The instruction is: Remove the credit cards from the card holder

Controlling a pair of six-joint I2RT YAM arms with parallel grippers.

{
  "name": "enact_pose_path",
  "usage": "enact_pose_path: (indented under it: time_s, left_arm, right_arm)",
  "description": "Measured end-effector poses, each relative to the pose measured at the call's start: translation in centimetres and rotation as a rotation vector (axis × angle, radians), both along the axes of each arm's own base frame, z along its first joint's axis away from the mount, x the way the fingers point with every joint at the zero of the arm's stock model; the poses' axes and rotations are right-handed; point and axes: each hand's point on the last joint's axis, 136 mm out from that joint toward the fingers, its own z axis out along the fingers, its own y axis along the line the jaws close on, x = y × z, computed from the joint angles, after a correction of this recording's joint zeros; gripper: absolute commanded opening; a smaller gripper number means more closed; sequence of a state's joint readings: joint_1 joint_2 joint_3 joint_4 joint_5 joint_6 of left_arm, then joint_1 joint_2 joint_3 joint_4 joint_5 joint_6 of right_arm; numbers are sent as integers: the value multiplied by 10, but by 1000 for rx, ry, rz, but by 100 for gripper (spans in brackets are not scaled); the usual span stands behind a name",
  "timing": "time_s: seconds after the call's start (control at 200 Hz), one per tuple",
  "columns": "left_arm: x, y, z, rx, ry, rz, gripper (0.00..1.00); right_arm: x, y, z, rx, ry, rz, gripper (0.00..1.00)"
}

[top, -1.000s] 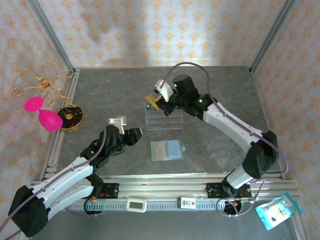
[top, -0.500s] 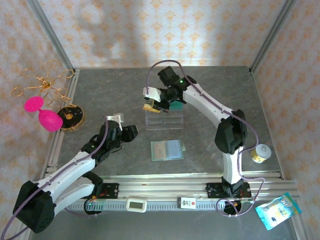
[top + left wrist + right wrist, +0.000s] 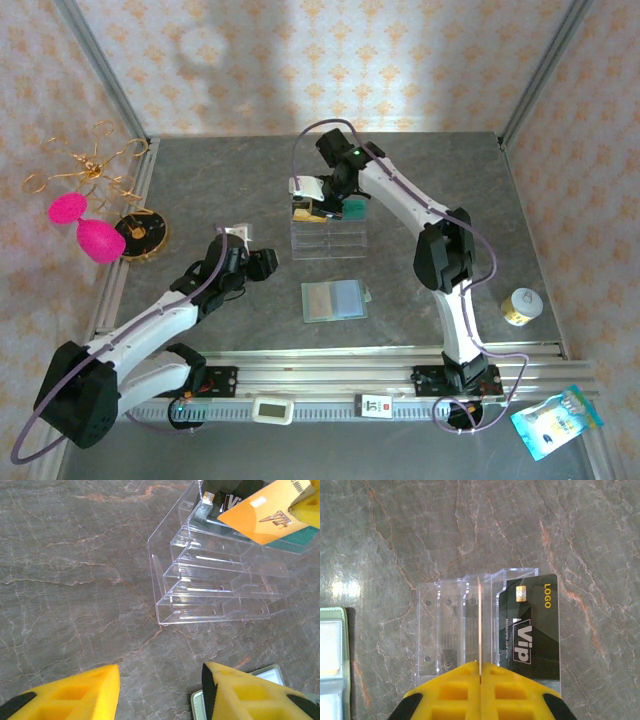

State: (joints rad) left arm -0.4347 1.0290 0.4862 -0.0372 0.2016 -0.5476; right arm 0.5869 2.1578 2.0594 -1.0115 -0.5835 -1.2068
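Grey counter (image 3: pixel 220 170): right end effector (image 3: pixel 480 666) pinched an orange card (image 3: pixel 260 515) over the clear tray (image 3: pixel 328 245), 12 o'clock of the card holder (image 3: pixel 334 300), slot alignment seemingly needed next; left end effector (image 3: pixel 160 680) gaped empty.

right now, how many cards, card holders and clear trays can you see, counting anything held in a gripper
cards: 3, a black card and a green card standing in the clear tray and an orange card held by the right gripper
card holder: 1, lying open on the table
clear tray: 1
total: 5
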Motion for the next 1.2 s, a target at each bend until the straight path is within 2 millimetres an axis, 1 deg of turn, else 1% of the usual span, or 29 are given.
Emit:
enact_pose_path:
  time_s: [0.19,0.305,0.616,0.866,0.911,0.926,1.011,1.066,1.131,1.201]
  left_arm:
    - [3,0,-2,0,11,3,47]
    - [3,0,-2,-2,14,1,47]
    - [2,-2,-2,-10,17,-9,47]
    - [3,-2,-2,-11,16,-9,46]
    - [2,-2,-2,-11,16,-9,47]
    - [2,-2,-2,-11,16,-9,47]
    - [2,-2,-2,-13,17,-11,46]
    - [2,-3,-2,-15,16,-13,46]
    - [3,-2,-1,-20,14,-13,46]
    - [3,-4,0,-26,11,-17,46]
  right_arm:
    - [1,0,-7,-9,7,8,0]
    - [1,-1,-10,-15,8,6,0]
    - [-1,-4,-24,-35,30,0,0]
    - [3,-2,-32,-33,24,-15,0]
    - [3,-2,-33,-32,24,-19,3]
    - [3,-2,-34,-31,25,-21,5]
    - [5,-1,-35,-29,22,-26,24]
    - [7,-1,-35,-28,20,-42,32]
    - [9,0,-34,-23,15,-53,36]
    - [11,2,-33,-15,11,-63,37]
